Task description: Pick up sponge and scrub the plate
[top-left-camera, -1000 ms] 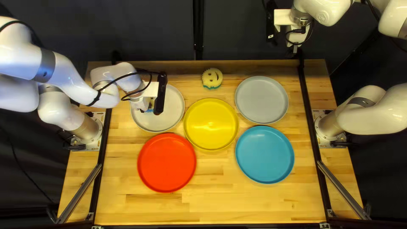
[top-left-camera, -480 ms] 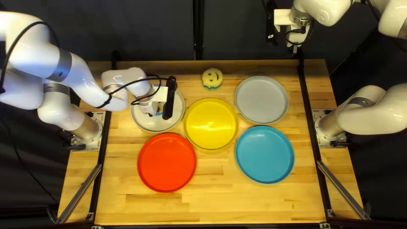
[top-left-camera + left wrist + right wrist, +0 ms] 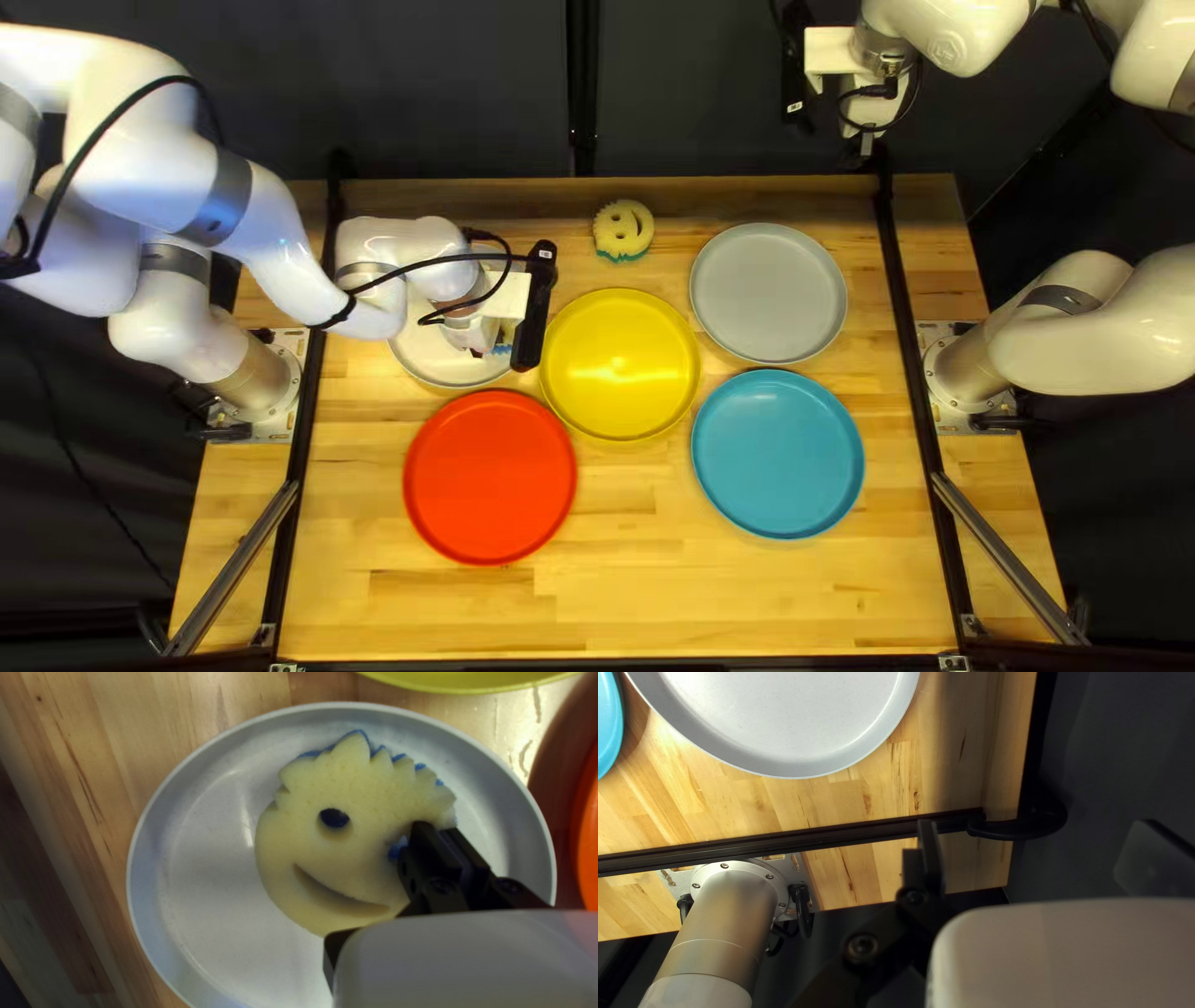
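- one faced sponge (image 3: 355,796), pale yellow with blue backing, in left claw (image 3: 476,334), over the off-white plate (image 3: 427,359); wrist view puts it inside the rim, contact with plate can't be told.
- left claw (image 3: 437,830) clenched on that faced sponge, fingers close together at one eye hole, off to one side of the face; rest of the sponge sticks out ahead and beside.
- right claw (image 3: 868,147) released, fingers well apart, nothing between; faced sponge well away from it.
- sponges: 2. the spare sponge (image 3: 623,228), yellow with green edge, near the far edge of the tabletop (image 3: 623,597), between the off-white and grey plates.
- plates: 5. off-white plate, yellow plate (image 3: 620,367), red plate (image 3: 489,479), grey plate (image 3: 768,293), blue plate (image 3: 778,454).
- yellow plate in the middle, red plate nearer the near edge, grey plate at right toward the far edge, blue plate just nearer than grey.
- arms: 2. left arm (image 3: 280,268) raised at its base, bent, reaching inward, wrist low over the off-white plate.
- right arm (image 3: 1096,330) folded, partly out of view; its claw hangs by the far right corner, apart from all plates.
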